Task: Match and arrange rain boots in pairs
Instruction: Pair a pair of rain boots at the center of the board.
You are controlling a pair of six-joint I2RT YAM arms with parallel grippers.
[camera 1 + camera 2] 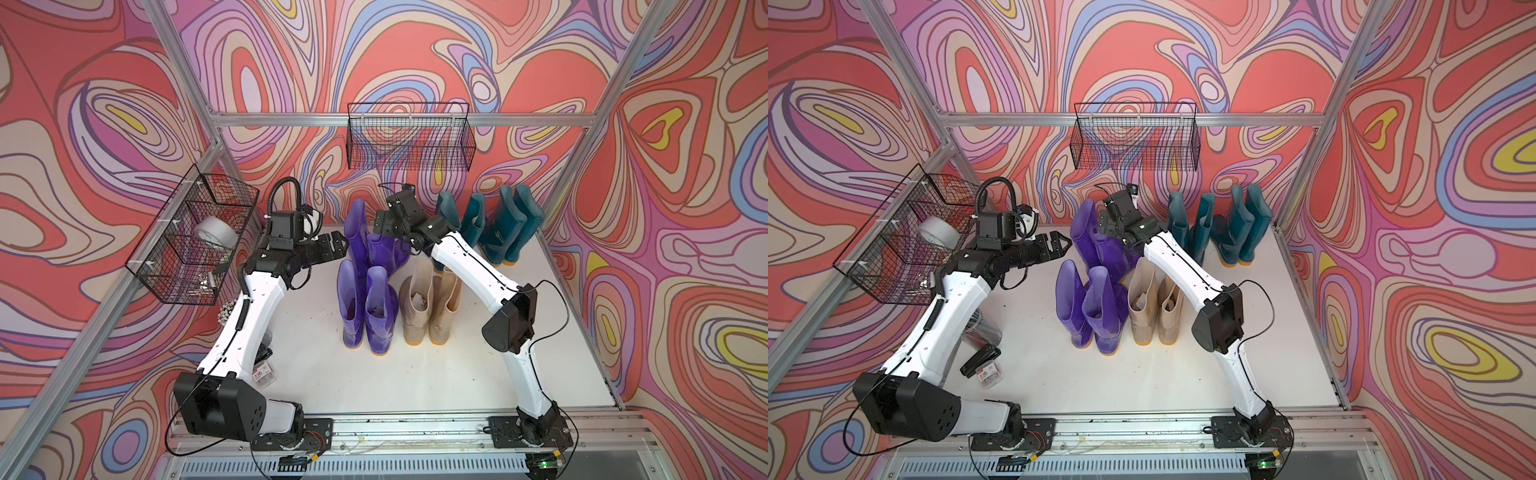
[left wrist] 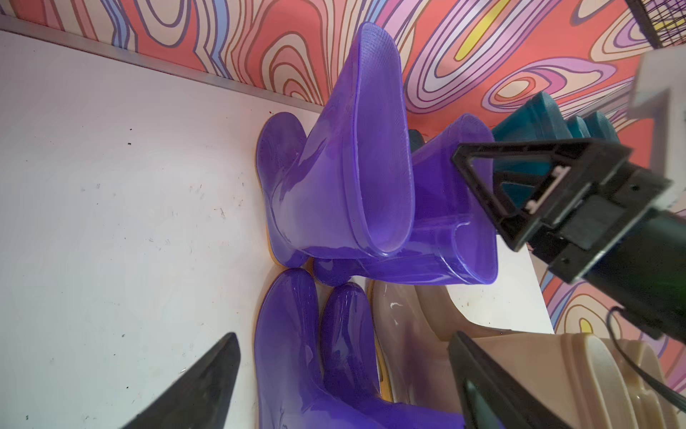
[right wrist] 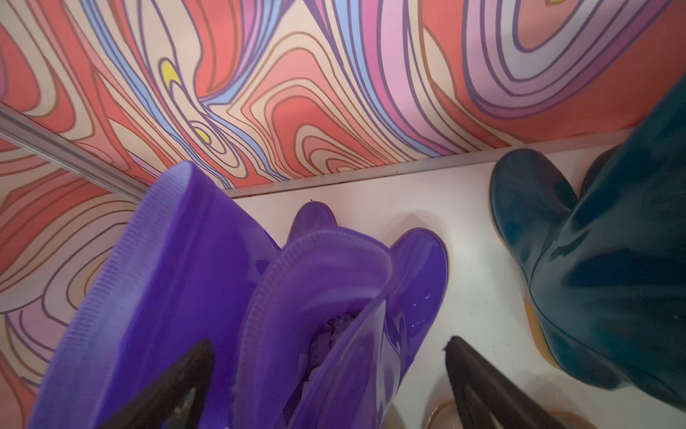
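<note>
Two purple rain boots (image 1: 358, 232) stand at the back of the white table (image 1: 374, 386), the shorter one (image 3: 319, 282) leaning against the taller. My right gripper (image 3: 330, 343) hangs open over them, its fingers wide on either side of the shorter boot's top (image 1: 388, 249). My left gripper (image 1: 338, 247) is open to the left of these boots and holds nothing. In front stand a purple pair (image 1: 365, 311) and a beige pair (image 1: 430, 307). Several teal boots (image 1: 490, 224) line the back right. The left wrist view shows the back purple boots (image 2: 356, 167) and my right gripper (image 2: 479, 185).
A wire basket (image 1: 195, 237) holding a tape roll (image 1: 216, 235) hangs on the left frame, and another wire basket (image 1: 409, 137) hangs on the back wall. Small items, among them a box (image 1: 988, 374), lie under my left arm. Patterned walls close three sides.
</note>
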